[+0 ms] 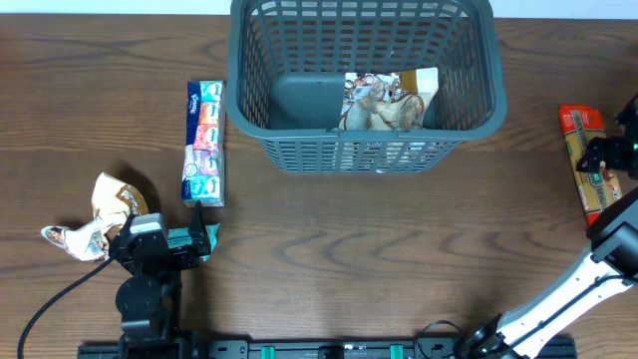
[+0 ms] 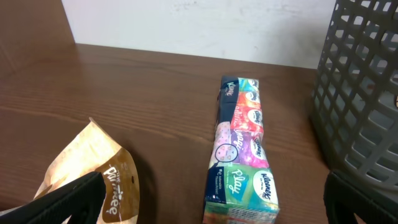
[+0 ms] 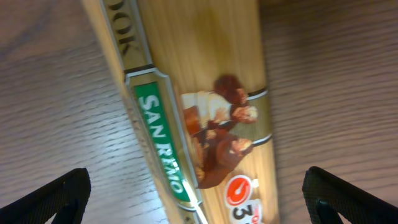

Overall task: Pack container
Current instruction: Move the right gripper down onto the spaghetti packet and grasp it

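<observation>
San Remo pkt (image 3: pixel 205 93) under R jaws, spread | L jaws spread, nr tissue pack (image 2: pixel 242 149) | basket (image 1: pixel 299 150) holds snack bag (image 1: pixel 389 100)

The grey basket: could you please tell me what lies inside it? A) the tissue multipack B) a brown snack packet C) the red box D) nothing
B: a brown snack packet lies on the floor of the basket, and the tissue multipack lies outside it.

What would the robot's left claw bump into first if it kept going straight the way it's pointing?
Most likely nothing on the table; it would pass above the multicoloured tissue pack, which shows between the open fingers of the left gripper. The brown packet sits off to one side. Depth is hard to judge.
</observation>
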Available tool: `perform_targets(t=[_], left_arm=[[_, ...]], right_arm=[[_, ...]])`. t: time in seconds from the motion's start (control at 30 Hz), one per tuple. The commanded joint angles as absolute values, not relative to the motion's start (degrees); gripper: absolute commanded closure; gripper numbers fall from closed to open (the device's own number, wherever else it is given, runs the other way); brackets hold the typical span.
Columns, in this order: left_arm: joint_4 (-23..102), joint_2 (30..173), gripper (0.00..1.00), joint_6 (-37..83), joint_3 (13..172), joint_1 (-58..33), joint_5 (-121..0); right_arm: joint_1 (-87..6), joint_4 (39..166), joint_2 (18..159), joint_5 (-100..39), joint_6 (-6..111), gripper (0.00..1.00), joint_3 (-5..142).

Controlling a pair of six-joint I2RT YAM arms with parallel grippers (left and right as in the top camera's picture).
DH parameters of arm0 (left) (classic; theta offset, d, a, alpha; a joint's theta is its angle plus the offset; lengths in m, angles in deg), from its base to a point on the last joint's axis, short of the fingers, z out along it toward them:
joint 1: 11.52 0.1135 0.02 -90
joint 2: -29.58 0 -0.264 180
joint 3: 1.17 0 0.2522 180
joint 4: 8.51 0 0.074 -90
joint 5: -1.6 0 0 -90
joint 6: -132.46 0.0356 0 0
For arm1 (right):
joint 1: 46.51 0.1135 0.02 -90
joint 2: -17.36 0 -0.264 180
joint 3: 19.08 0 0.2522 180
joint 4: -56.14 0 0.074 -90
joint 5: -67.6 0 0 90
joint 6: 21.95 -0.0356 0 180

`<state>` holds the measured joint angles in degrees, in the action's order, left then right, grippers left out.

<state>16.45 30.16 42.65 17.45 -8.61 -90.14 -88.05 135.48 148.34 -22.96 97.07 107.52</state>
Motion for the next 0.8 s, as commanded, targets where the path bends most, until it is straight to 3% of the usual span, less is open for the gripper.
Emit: perform_targets(t=[0.0,0.77], left_arm=[[17.91,29.81,0.01,42.56,16.42,-8.32,-90.40],[17.91,29.81,0.01,42.56,16.42,-8.32,-90.40]], right_arm=[[-87.90,133.71,147.90,-21.52,95.21,0.01,106.93],[-87.96,134.04,148.89,-23.90,104.56,0.01,104.04]])
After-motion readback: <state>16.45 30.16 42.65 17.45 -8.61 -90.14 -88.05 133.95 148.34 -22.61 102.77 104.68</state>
